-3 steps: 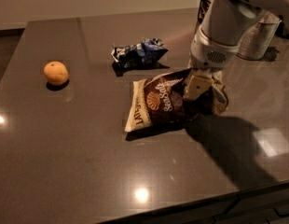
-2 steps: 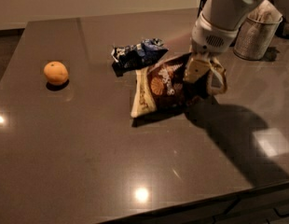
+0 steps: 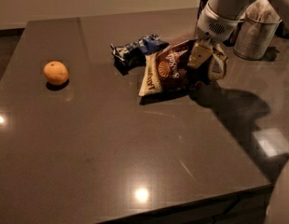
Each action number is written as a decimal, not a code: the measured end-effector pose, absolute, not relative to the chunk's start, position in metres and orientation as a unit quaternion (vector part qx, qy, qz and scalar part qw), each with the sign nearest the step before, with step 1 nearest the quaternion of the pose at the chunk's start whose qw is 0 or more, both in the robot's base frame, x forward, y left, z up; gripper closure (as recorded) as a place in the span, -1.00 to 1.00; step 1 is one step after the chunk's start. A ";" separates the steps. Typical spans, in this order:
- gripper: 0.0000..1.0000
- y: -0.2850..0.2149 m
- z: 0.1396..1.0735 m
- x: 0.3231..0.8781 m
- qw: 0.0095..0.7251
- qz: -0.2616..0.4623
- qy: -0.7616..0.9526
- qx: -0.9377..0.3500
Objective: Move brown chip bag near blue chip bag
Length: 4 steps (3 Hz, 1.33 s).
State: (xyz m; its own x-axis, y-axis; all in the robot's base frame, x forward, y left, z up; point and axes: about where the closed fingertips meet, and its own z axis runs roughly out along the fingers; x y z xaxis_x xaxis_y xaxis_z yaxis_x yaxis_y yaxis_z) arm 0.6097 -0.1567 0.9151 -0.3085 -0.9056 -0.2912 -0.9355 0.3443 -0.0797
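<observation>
claw: The claw [image 3: 206,63] is set right of centre in the scene, closed on the right edge of the brown bag [image 3: 168,71], one cream finger in front of the foil.
brown bag: It is held tilted, its left end low on the surface [image 3: 112,153] and its right end raised in the grip.
blue bag: The blue bag [image 3: 135,49] lies just left of and beyond the brown bag; the two look touching or nearly so.
step: The carry is judged to be at its end, with the brown bag already beside the blue one.
next move: The bag should be lowered flat and let go, without the blue bag being pushed away.
other things: An orange [image 3: 56,72] sits well apart at the left; a metal cup [image 3: 255,34] stands far right.
</observation>
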 end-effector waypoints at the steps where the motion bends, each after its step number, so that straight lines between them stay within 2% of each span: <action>1: 0.70 -0.153 0.910 0.622 0.164 0.063 0.812 -0.557; 2: 0.24 -0.142 0.905 0.622 0.188 0.085 0.803 -0.559; 4: -0.69 -0.139 0.902 0.624 0.188 0.085 0.803 -0.559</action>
State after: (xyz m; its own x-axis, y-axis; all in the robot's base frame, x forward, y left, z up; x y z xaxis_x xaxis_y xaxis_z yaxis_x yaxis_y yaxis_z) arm 0.6245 -0.1390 0.9017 -0.3038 -0.8657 -0.3978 -0.9299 0.3603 -0.0740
